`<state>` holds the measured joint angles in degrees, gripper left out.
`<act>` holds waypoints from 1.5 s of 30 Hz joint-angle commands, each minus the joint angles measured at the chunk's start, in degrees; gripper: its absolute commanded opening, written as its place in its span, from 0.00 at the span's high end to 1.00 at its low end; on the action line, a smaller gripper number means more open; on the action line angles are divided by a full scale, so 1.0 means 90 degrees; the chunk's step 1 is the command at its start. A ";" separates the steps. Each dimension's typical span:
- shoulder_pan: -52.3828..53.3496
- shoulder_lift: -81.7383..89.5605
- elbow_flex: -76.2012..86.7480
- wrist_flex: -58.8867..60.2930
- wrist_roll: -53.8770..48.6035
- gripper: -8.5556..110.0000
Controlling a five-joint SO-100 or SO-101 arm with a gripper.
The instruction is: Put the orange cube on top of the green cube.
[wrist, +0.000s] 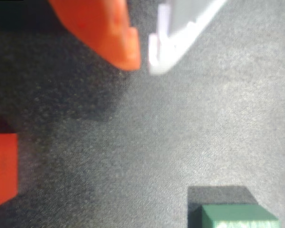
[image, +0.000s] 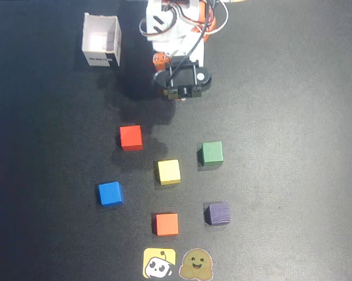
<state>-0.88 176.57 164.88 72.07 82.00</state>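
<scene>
Overhead, six cubes sit apart on the dark mat (image: 293, 117) while the arm hangs near the top centre.

Low in the frame, centre, the orange cube (image: 167, 224) rests alone; the green cube (image: 211, 152) lies up and right of it, with the yellow cube (image: 168, 171) between them. In the wrist view the gripper (wrist: 144, 59) holds nothing, its orange and white fingertips nearly together above bare mat, the green cube (wrist: 239, 217) at the bottom edge and the red cube (wrist: 2, 168) at the left edge.
</scene>
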 commanded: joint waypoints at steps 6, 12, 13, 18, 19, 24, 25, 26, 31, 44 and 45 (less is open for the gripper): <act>0.0010 0.0068 -0.0029 0.0020 -0.0039 0.93; 0.0010 0.0068 -0.0029 0.0020 -0.0039 0.93; 0.0010 0.0068 -0.0029 0.0020 -0.0039 0.93; 0.0029 0.0068 -0.0029 0.0020 -0.0039 0.93; 0.0029 0.0068 -0.0029 0.0020 -0.0039 0.93; 0.0127 0.0068 -0.0029 0.0020 0.0010 0.92; 0.0127 0.0068 -0.0029 0.0020 0.0225 0.92; 0.0146 0.0068 -0.0029 0.0029 0.0303 0.90; 0.0146 0.0068 -0.0049 -0.0098 0.0088 0.83; 0.0059 -0.2061 -0.1230 -0.0996 0.0283 0.82; 0.0059 -0.2627 -0.1553 -0.1113 0.0283 0.82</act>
<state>0.00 164.36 158.91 65.04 84.29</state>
